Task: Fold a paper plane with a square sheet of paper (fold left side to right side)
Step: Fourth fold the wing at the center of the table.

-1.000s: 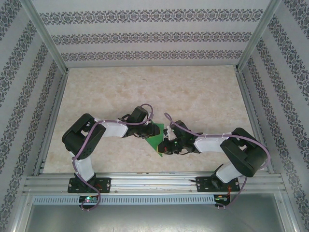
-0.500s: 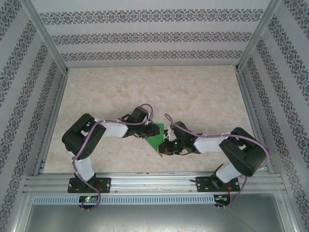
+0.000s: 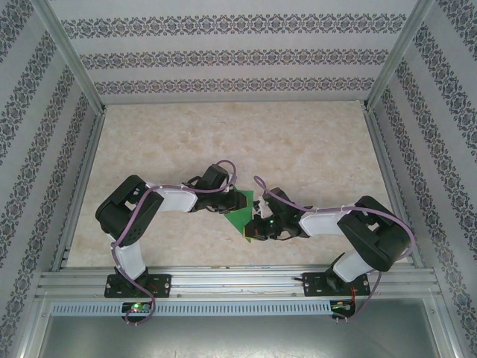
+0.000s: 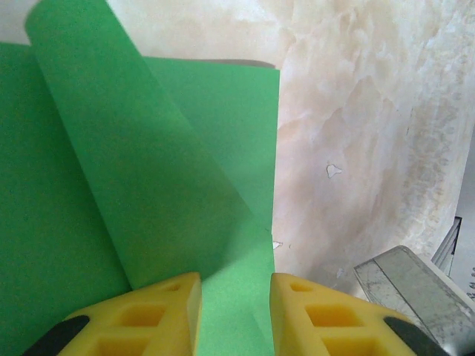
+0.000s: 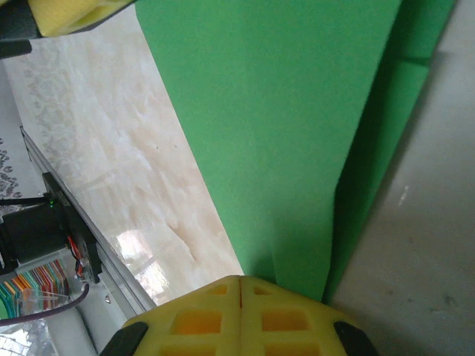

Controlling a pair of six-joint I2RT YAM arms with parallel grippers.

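Note:
The bright green sheet of paper [image 3: 240, 212] lies partly folded on the table's middle, between both grippers. In the left wrist view the sheet of paper [image 4: 185, 185] has one flap curling up off the flat layer. My left gripper [image 4: 236, 311] is open, its yellow fingers [image 4: 156, 311] standing apart just above the paper's right edge. In the right wrist view the paper [image 5: 297, 111] narrows toward my right gripper [image 5: 240, 285], which is shut with its tips together, resting on the paper's pointed end. No finished paper plane shape is visible.
The marble-patterned table [image 3: 223, 142] stretches far behind the arms. Aluminium rails [image 3: 238, 280] run along the near edge, and patterned walls [image 3: 238, 56] enclose the back and sides. Part of the right arm lies near the left gripper.
The right arm's elbow has crept slightly left. The paper and the left gripper look unchanged.

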